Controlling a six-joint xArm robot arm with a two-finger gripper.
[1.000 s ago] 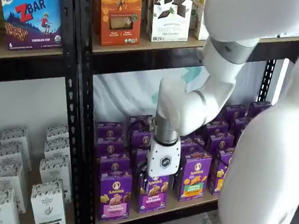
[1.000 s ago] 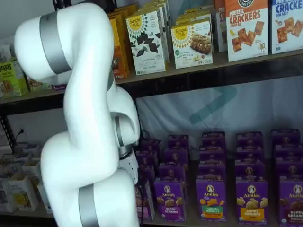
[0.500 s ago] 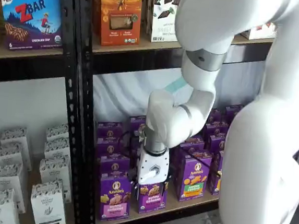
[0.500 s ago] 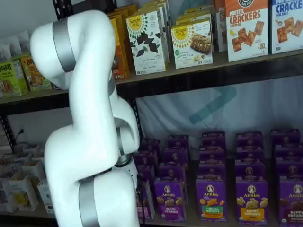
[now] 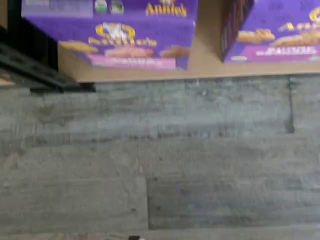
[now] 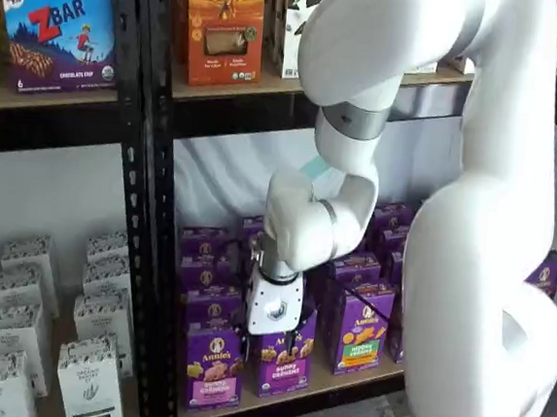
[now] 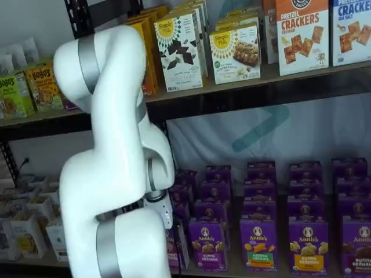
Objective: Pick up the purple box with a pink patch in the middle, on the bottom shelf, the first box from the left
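Tool (image 6: pixel 279 343) low centre of frame, before a purple-banded carton; finger state cannot be told. Purple box (image 6: pixel 214 367) stands just left on bottom shelf (image 6: pixel 292 390), untouched.

**Pink-banded purple box at the shelf's front edge**

The purple box (image 6: pixel 214 367) stands upright at lower centre-left in a shelf view, its round white logo above a snack picture and pink band. It sits at the front of the bottom shelf (image 6: pixel 292 393), a tan board with a black rail.
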